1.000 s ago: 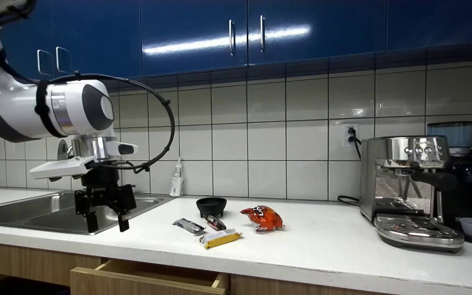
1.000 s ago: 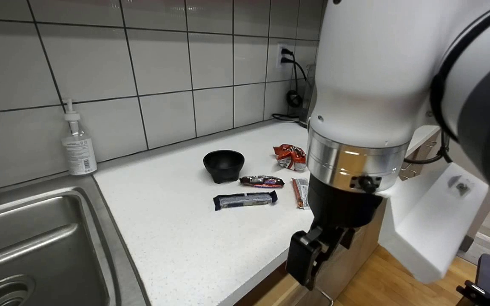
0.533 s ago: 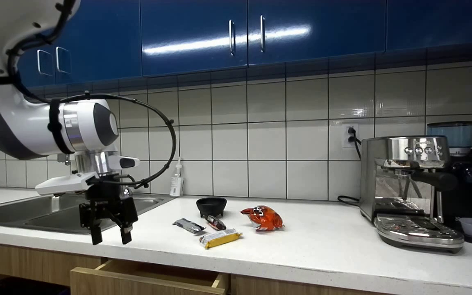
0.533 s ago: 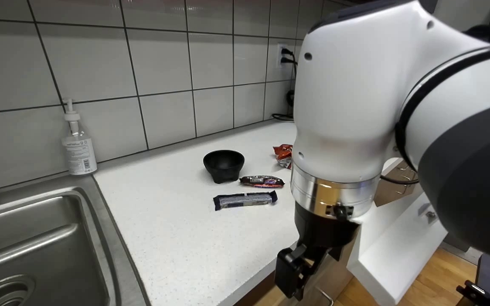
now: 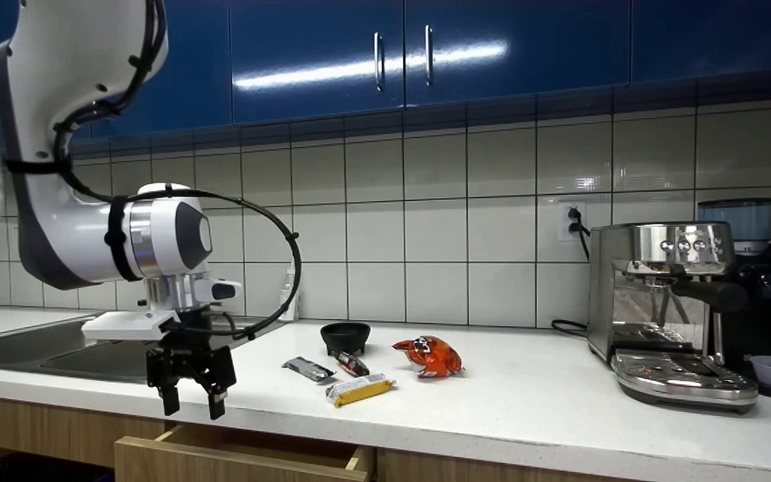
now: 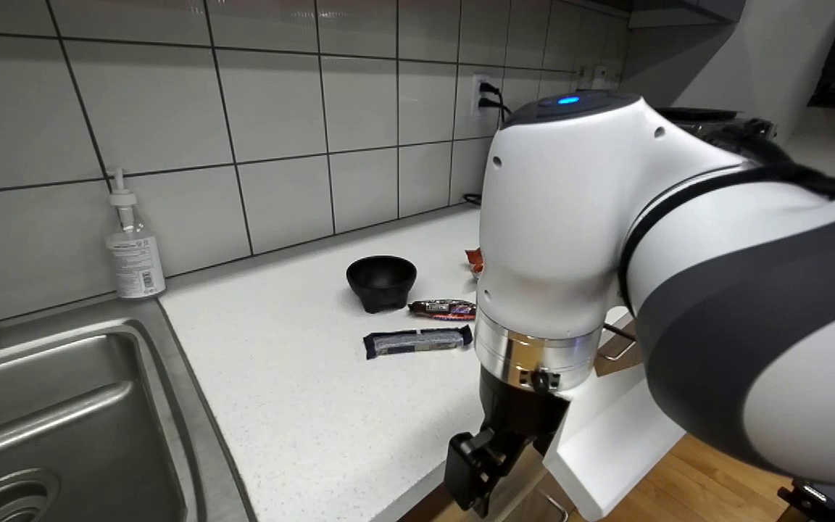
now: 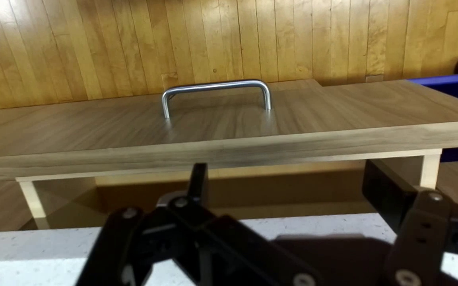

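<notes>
In an exterior view, the gripper (image 5: 194, 404) hangs above the drawer (image 5: 225, 470), apart from it, fingers spread wide with nothing between them. The drawer stands partly out beneath the counter (image 5: 506, 408), its front cut off below. In an exterior view, the arm (image 6: 548, 217) and gripper screen much of the drawer; one finger is hard to make out. The wrist view shows the metal handle (image 7: 216, 85) on the drawer's front. The drawer is judged stiff and fairly heavy; the handle looks the surest hold, though possibly slippery. Shadowed interior: contents cannot be confirmed.
</notes>
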Robot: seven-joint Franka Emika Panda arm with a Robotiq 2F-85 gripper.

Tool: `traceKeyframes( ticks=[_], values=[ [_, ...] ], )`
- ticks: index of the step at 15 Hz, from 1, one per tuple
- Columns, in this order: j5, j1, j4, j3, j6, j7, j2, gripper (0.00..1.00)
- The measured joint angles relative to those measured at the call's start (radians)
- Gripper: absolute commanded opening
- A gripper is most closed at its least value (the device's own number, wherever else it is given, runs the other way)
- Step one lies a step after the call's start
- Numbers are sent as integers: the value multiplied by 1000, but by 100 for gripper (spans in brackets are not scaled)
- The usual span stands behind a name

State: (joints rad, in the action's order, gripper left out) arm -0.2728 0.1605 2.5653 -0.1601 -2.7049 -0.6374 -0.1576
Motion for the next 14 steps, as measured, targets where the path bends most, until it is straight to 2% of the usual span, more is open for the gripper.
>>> traceKeyframes(
  ticks=[14],
  values=[
    [63,74,-121,86,-124,178,-227,100]
  ],
)
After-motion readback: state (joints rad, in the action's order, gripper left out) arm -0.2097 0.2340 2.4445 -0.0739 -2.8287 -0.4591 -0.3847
